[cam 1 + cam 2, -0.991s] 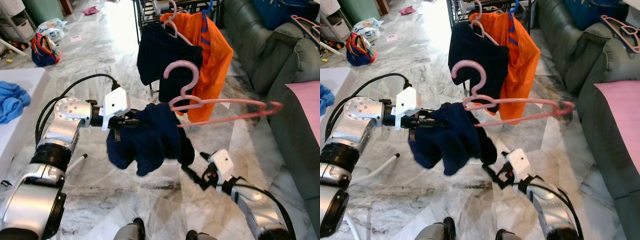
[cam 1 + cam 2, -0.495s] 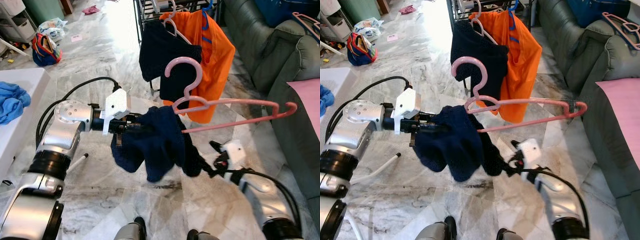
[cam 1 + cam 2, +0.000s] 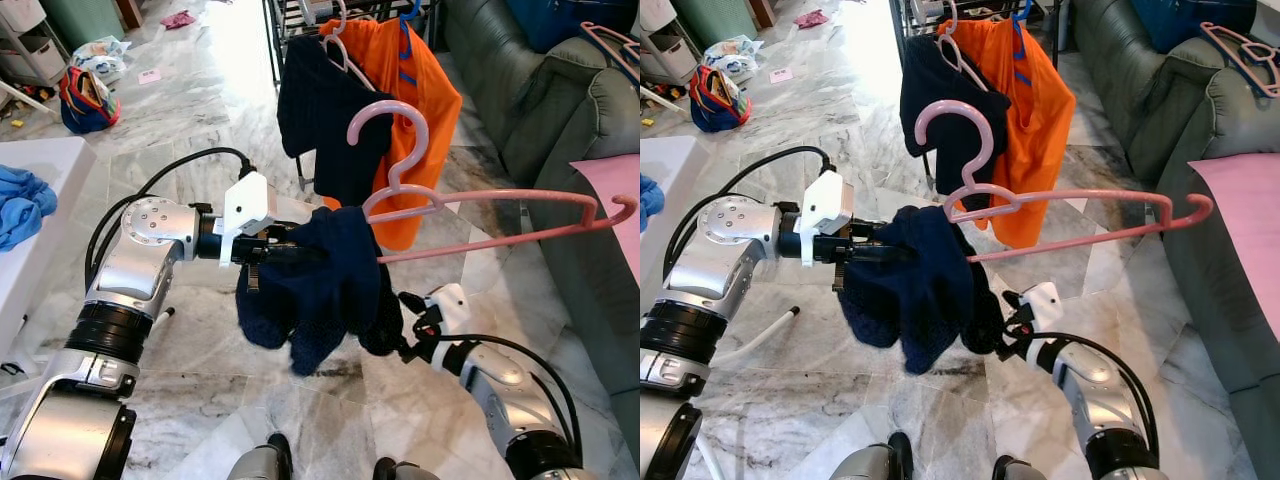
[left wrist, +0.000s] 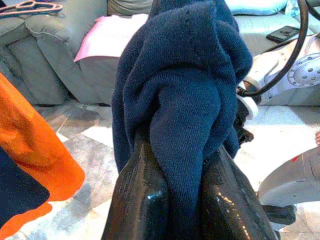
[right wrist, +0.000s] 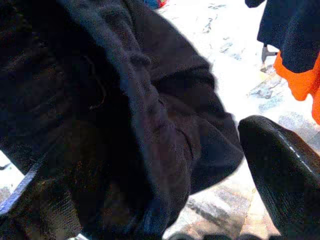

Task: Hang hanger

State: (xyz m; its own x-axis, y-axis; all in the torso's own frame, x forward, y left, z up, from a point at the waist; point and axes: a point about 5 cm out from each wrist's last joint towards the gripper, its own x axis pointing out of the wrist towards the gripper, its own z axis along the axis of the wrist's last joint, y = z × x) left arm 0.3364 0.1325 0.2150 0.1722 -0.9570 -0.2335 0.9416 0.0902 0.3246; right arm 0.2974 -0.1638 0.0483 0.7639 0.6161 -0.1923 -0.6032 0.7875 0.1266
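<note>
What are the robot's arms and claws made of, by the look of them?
Both arms are silver metal segments with ribbed black joint rings and looping black cables. Each wrist carries a white boxy housing. The left gripper has two long, glossy black fingers; the right gripper is black too.

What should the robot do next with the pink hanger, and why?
Probably lift the pink hanger a little higher toward the rack. Its hook is in front of the hung orange shirt, and the navy garment is bunched at one end, gripped by the left pincer. The right pincer sits beside the cloth.
</note>
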